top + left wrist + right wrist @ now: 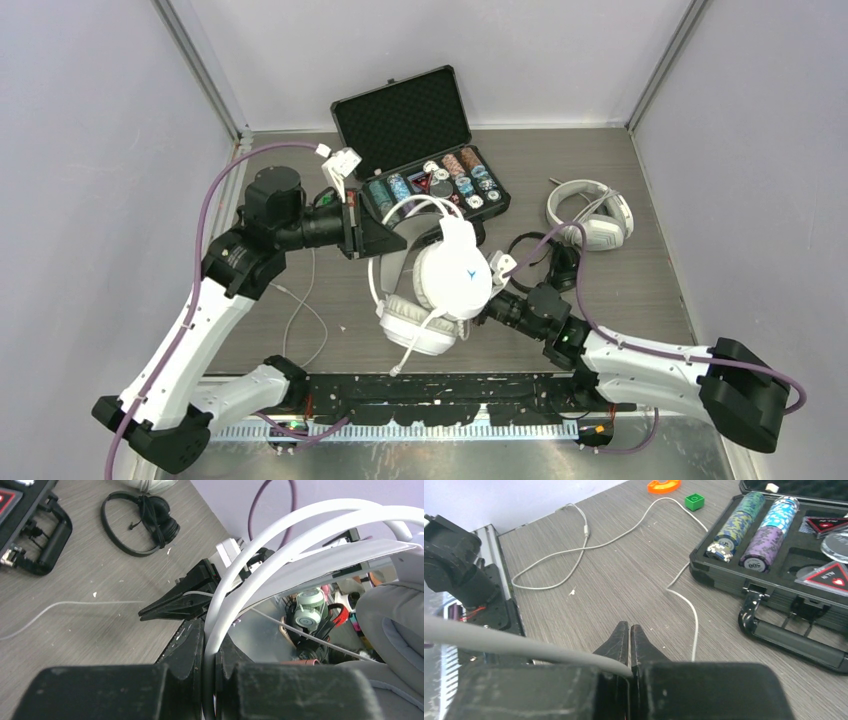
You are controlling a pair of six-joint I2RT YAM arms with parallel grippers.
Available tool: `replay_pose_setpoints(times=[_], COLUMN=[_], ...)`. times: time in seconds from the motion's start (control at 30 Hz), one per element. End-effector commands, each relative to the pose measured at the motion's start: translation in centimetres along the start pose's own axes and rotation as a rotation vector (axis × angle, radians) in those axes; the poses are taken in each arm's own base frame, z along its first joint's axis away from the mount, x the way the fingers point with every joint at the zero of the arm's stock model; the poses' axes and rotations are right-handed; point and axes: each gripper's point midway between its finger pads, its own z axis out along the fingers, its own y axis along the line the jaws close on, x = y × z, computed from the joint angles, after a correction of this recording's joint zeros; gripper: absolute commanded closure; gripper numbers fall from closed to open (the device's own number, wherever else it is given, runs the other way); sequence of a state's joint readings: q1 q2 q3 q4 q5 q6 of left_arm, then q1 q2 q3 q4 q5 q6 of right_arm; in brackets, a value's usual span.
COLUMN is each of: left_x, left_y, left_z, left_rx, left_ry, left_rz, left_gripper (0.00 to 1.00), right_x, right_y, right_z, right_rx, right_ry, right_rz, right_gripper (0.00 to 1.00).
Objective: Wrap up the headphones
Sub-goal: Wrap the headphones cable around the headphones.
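The white round-cup headphones (452, 272) hang above the table's middle. My left gripper (393, 240) is shut on their headband (260, 555), which passes between its jaws (210, 632). My right gripper (489, 307) sits just right of the ear cups, shut on the headphones' grey cord (524, 648), which enters its jaws (629, 626) from the left. The rest of the cord hangs in the air. A slim black pair (145, 517) lies behind my right arm, and a bulky white-grey pair (592, 214) lies at the back right.
An open black case of poker chips (420, 140) stands at the back centre, its handle (784, 635) toward me. A green block (694, 501) and an orange piece (663, 485) lie near it. Grey walls close off three sides.
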State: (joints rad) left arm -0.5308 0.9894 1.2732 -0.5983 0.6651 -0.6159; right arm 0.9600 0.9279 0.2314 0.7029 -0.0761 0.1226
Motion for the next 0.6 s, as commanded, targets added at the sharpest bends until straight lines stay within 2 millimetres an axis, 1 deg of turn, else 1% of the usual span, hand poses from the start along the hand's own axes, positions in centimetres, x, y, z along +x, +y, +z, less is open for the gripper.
replay_pose_setpoints(times=[0.0, 0.03, 0.07, 0.1, 0.13, 0.2, 0.33, 0.43, 0.47, 0.5, 0.57], left_x=[-0.1, 0.4, 0.9, 1.4, 2.0, 3.1, 4.9, 5.9, 6.0, 6.1, 6.4], left_y=[-4.3, -4.4, -4.4, -4.3, -4.3, -3.6, -1.2, 0.7, 1.4, 2.3, 3.6], left_z=[-1.4, -1.5, -1.7, -1.6, -1.6, -1.6, -1.6, -1.6, -1.6, -1.5, -1.5], left_rx=[0.238, 0.264, 0.271, 0.285, 0.309, 0.333, 0.289, 0.245, 0.219, 0.182, 0.134], left_ry=[0.019, 0.048, 0.079, 0.106, 0.138, 0.174, 0.208, 0.226, 0.23, 0.233, 0.255], left_rz=[0.185, 0.215, 0.228, 0.24, 0.251, 0.312, 0.446, 0.547, 0.572, 0.596, 0.63], left_gripper=[1.0, 1.0, 1.0, 1.0, 1.0, 1.0, 1.0, 1.0, 1.0, 1.0, 1.0], right_x=[-3.3, -3.7, -5.0, -5.5, -6.3, -7.2, -8.2, -8.7, -9.2, -8.9, -8.9], right_y=[-1.0, -1.1, -1.1, -1.1, -1.7, -1.9, -2.5, -3.1, -3.0, -3.0, -3.0], right_z=[-0.5, -0.5, -0.4, -0.5, -0.6, -0.8, -1.0, -0.5, -0.2, -0.2, 0.0], right_rx=[0.06, 0.064, 0.067, 0.07, 0.102, 0.11, 0.127, 0.152, 0.152, 0.154, 0.162], right_ry=[-0.125, -0.109, -0.108, -0.093, -0.09, -0.068, -0.001, 0.051, 0.067, 0.119, 0.198], right_rz=[-0.037, -0.065, -0.101, -0.118, -0.149, -0.183, -0.219, -0.2, -0.189, -0.176, -0.155], right_gripper=[1.0, 1.0, 1.0, 1.0, 1.0, 1.0, 1.0, 1.0, 1.0, 1.0, 1.0])
